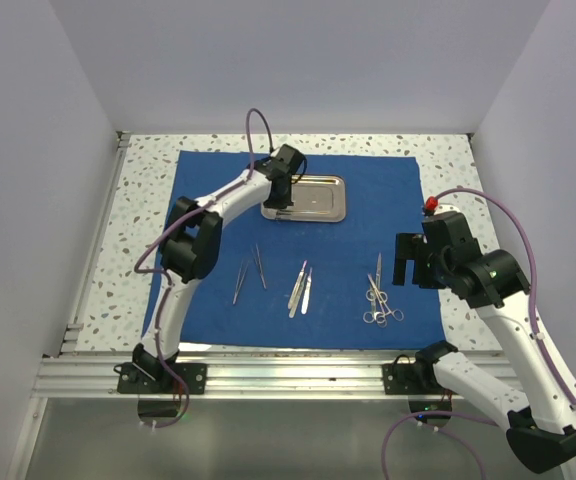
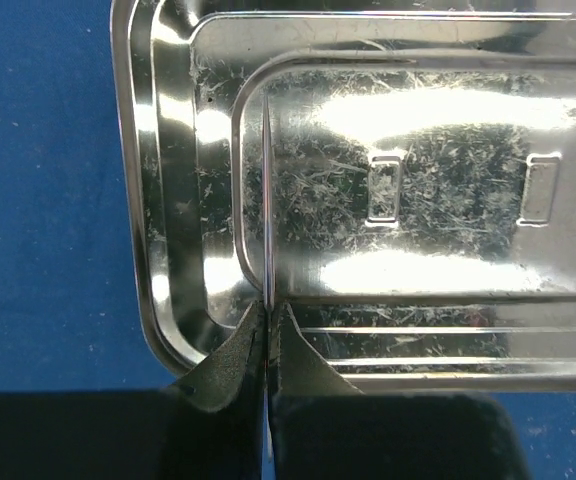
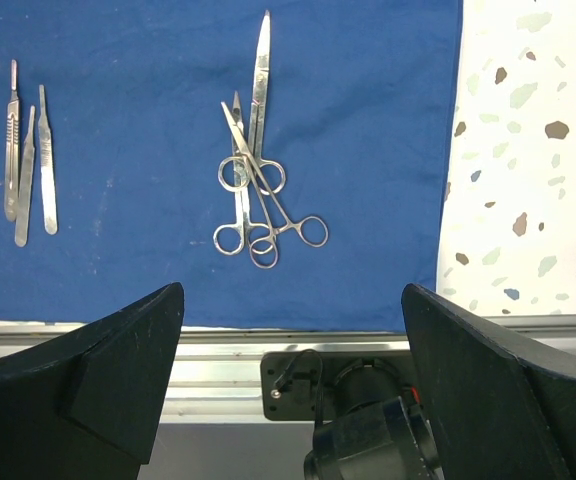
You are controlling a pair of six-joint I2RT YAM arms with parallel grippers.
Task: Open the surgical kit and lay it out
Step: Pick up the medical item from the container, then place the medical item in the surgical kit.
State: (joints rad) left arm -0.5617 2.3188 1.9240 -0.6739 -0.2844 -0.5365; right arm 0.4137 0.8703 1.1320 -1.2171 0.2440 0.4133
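Surgical kit [image 1: 298,240], from above: the royal-blue cloth wrap [image 1: 198,180] lies opened flat on the speckled terrazzo table [image 1: 143,200]. The small rectangular shiny steel tray [image 1: 318,198] sits at the cloth's far middle, its long axis running left to right.
Instrument row, same view: thin silver tweezers [image 1: 240,282] at left, slim flat steel handles [image 1: 299,289] in the middle, ring-handled scissors and forceps [image 1: 379,298] at right. All lie near to far along the cloth's near half.
Left gripper [image 1: 277,198], same view: hangs over the tray's left end, and this arm is plainly the nearer to the tray.
Right gripper [image 1: 408,262], same view: just right of the scissors pile and apart from it.
Left wrist view: black fingers [image 2: 233,365] are pressed together over the tray's rim [image 2: 156,200] at one end. A thin bright line runs out from between them across the tray floor. Whether it is a held sliver of steel or a glint cannot be told.
Right wrist view: jaws spread wide with nothing between them. The scissors and forceps [image 3: 253,190] lie ahead on the cloth, tips pointing far and rings toward the gripper.
Next move, as judged: any tray shift falls to the left arm, working along the tray's left-right axis.
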